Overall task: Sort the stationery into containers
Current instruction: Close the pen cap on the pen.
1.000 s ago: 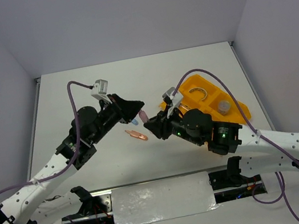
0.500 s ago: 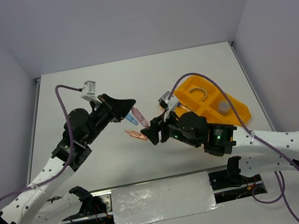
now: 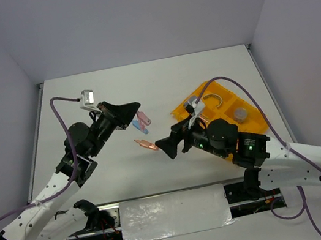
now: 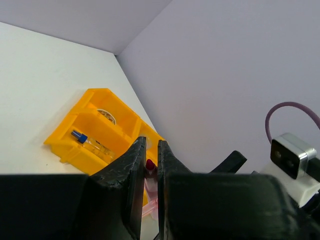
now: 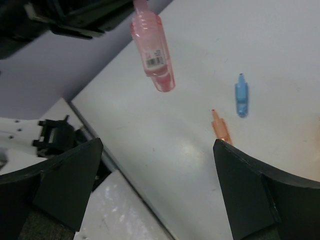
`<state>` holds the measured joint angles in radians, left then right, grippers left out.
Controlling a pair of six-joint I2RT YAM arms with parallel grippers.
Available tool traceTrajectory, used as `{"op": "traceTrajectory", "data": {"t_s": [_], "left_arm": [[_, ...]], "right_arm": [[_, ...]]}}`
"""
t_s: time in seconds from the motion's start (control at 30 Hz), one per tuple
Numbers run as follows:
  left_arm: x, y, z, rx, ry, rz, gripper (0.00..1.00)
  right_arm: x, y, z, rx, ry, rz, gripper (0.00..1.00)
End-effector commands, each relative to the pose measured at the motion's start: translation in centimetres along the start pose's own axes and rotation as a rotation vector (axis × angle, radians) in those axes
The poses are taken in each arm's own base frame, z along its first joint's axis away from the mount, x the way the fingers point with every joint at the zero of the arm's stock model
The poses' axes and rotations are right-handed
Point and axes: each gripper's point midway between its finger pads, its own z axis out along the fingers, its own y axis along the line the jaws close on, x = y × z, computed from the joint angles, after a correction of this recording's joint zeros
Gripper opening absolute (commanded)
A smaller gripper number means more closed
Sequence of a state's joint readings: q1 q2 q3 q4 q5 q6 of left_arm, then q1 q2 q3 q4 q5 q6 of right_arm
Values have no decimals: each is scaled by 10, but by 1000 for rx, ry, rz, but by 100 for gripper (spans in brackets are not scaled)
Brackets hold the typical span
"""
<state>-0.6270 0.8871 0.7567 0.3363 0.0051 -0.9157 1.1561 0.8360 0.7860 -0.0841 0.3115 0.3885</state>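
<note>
Right wrist, ribbed translucent pink piece (image 5: 149, 31) (barcode label (image 5: 156, 60)), slim blue piece (image 5: 241, 95)

Between your left gripper (image 3: 135, 108) and right gripper (image 3: 164, 147) a pink pen (image 5: 152, 50) hangs, with a blue pen (image 5: 241, 94) and an orange pen (image 5: 220, 127) lying on the table (image 3: 82, 96) below. The yellow tray (image 3: 254, 114) blocks the right side; the far left corner lies bare.

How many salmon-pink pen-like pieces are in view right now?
2. The pale pink plastic pen-like piece hangs from the left gripper. The orange-salmon pen-like piece lies on the white table near the blue pen-like piece. Others could be hidden behind the arms.
</note>
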Motion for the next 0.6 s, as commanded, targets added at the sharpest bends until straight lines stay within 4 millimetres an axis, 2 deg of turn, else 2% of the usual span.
{"op": "traceTrajectory", "data": {"t_s": [0.0,0.07,0.17,0.2,0.23,0.27,0.3,0.33,0.43,0.5,0.53,0.57], "left_arm": [[-19,-30,-7,127,-71,-17,0],[-16,-33,-9,158,-69,-36,0],[-8,-35,-8,182,-37,-50,0],[-8,-39,-8,206,-41,-55,0],[-4,-38,-10,220,-36,-60,0],[-3,-40,-12,237,-38,-69,0],[-4,-43,-15,267,-48,-69,0],[-4,-44,-17,279,-50,-70,0],[-4,-46,-22,293,-60,-67,0],[-3,-45,-25,299,-62,-68,0],[-5,-47,-26,308,-70,-65,0],[-5,-46,-27,306,-75,-61,0]], "right_arm": [[-49,26,-7,-115,-100,153,99],[-55,18,-3,-108,-97,216,97],[-58,21,3,-177,-85,382,89],[-48,11,8,-175,-68,460,87],[-44,15,8,-220,-47,495,84],[-52,17,9,-257,-86,520,83],[-44,16,12,-271,-68,553,83],[-51,21,12,-310,-95,556,81],[-50,34,18,-374,-61,571,78],[-51,40,20,-410,-52,581,74],[-57,45,19,-443,-65,581,69],[-52,48,21,-461,-41,584,67]]}}
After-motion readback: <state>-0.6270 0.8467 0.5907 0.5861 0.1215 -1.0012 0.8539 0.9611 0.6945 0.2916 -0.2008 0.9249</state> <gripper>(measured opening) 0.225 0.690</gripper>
